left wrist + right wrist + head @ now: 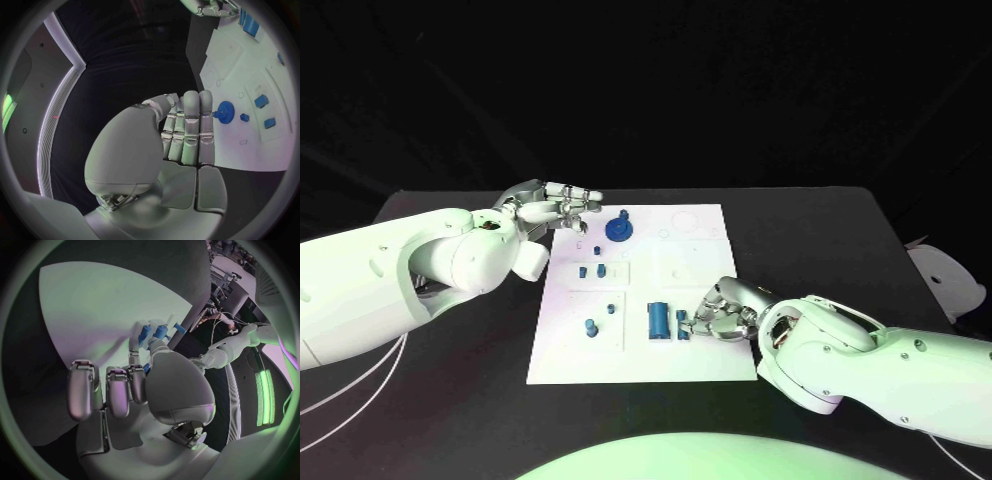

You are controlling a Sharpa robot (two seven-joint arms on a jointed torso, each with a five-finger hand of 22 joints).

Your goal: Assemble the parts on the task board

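Head view: right hand (718, 318) was pinched on a blue peg (684, 322) for seating; left hand (557, 207), fingers together, held nothing beside the blue gear (619, 231).

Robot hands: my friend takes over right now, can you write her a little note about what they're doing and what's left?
Left hand: at the task board's far-left corner beside the blue gear, fingers together, holding nothing visible.
Right hand: near the board's right side, fingers down on a small blue part beside the tall blue block; whether it grips is unclear.
Other small blue pieces lie loose mid-board.
Done: cannot judge.
Left: seat the loose pieces.
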